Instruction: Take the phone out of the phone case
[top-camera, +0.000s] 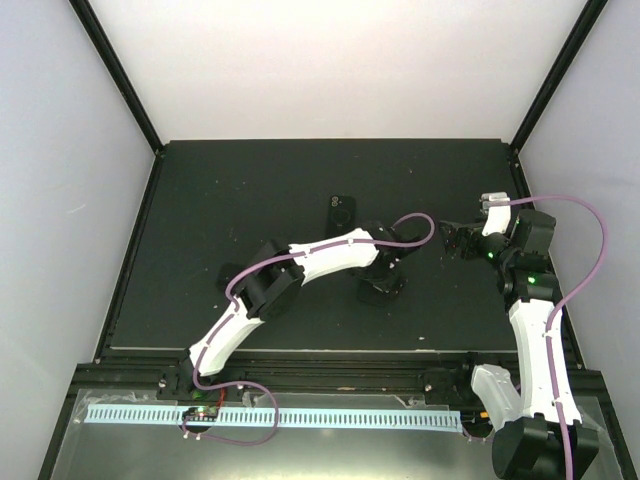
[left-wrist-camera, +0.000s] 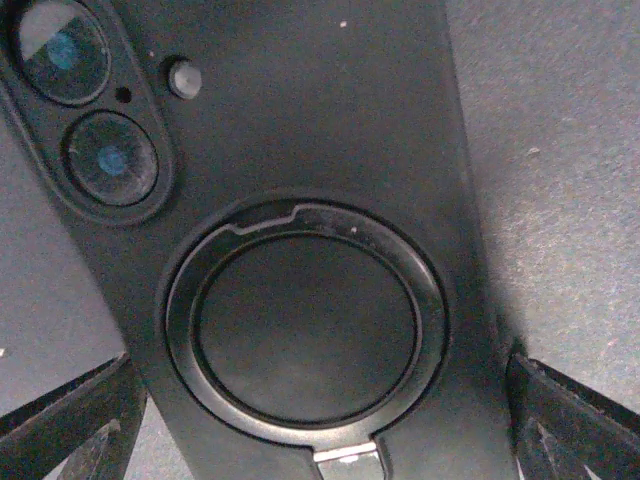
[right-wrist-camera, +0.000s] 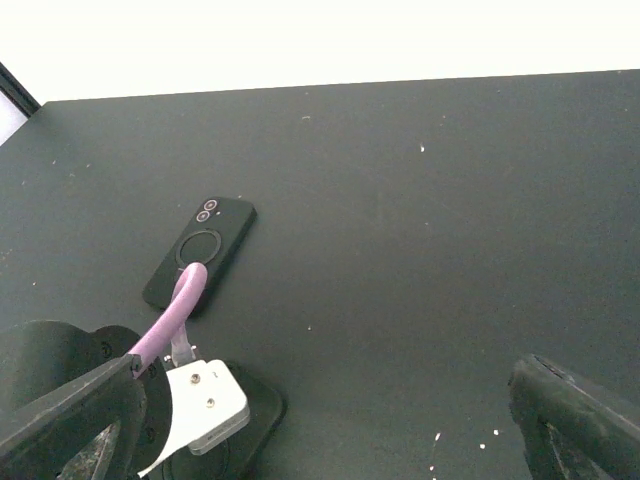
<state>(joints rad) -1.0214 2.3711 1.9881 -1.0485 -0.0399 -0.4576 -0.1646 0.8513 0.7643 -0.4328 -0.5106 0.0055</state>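
A black phone case with a round ring on its back lies flat on the table, filling the left wrist view. The phone's two lenses show through its corner cutout. My left gripper hangs just above it, open, with one finger at each long side and neither touching. In the top view that gripper is at the table's middle. A corner of the case shows under it in the right wrist view. My right gripper is open and holds nothing, to the right above bare table.
A second black cased phone with the same ring and two lenses lies farther back, also seen as the phone left of centre. The left arm's purple cable loops between the grippers. White walls enclose the black table.
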